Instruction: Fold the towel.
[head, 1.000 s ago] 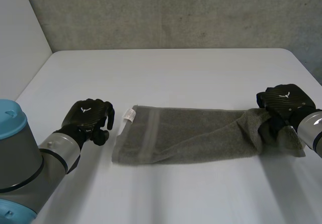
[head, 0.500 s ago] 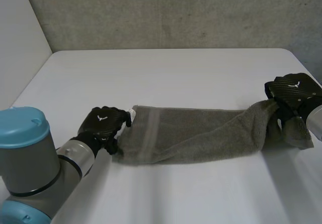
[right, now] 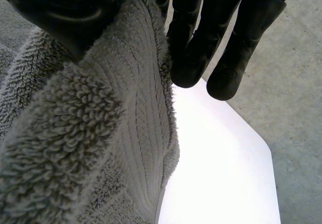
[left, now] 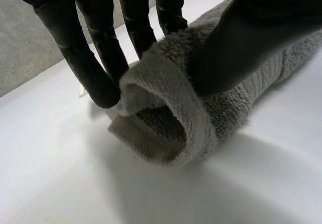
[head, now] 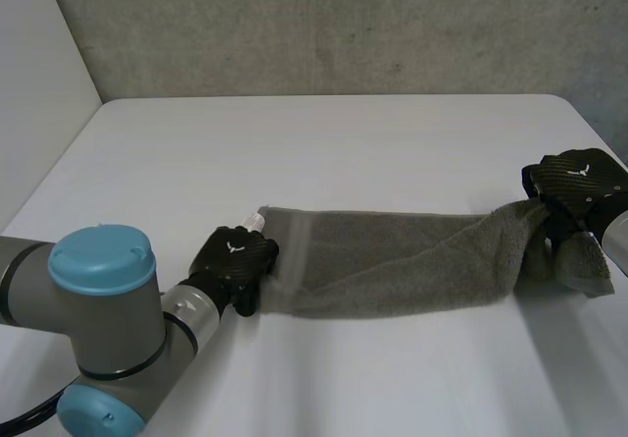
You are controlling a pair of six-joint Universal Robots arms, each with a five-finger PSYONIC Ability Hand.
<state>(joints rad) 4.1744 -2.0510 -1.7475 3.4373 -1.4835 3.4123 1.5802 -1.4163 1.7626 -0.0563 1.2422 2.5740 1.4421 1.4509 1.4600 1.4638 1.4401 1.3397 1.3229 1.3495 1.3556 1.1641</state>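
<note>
The grey-green towel (head: 402, 265) lies as a long narrow band across the head view's lower middle, seemingly doubled lengthwise. Its left end curls up, its right end is raised and bunched, and a white label (head: 254, 222) sits at its upper-left corner.

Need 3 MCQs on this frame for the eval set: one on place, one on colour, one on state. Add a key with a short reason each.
1. Where on the towel is the left hand?
A) at its end by the white label
B) at its middle
C) at the other end

2. What colour is the towel?
A) white
B) grey
C) blue

3. How is the towel's end at the right hand?
A) lying flat
B) raised off the table, pinched by the hand
C) rolled into a ball

Key:
1 A: the head view shows the hand at that end, and the left wrist view shows thumb and fingers pinching it.
2 B: the pile is grey in every view.
3 B: the end climbs to the hand and a flap hangs below it.
</note>
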